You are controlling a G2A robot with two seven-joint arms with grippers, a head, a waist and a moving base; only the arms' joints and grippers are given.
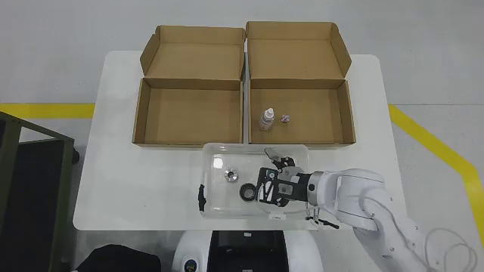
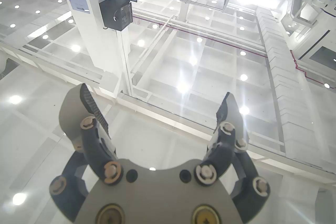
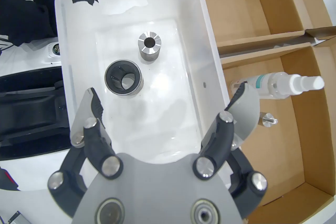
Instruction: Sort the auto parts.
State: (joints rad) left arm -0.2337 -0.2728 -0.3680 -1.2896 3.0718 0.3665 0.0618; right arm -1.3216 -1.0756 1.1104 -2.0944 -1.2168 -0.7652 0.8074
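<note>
In clear bin, near-centre of counter, L to R: silver collet, then black sleeve, both on end, bores up. Right gripper just right of sleeve, fingers spread wide, empty; sleeve sits left of fingers, offset toward near one. Right arm's closer, I'd say. Left gripper fingers open too, facing ceiling.

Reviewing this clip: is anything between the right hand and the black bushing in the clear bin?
Nothing visible does. The right hand hangs open above the open-topped clear bin, and the black bushing lies uncovered on the bin's floor. The silver collet stands beside the bushing, apart from it and out of the path.
</note>
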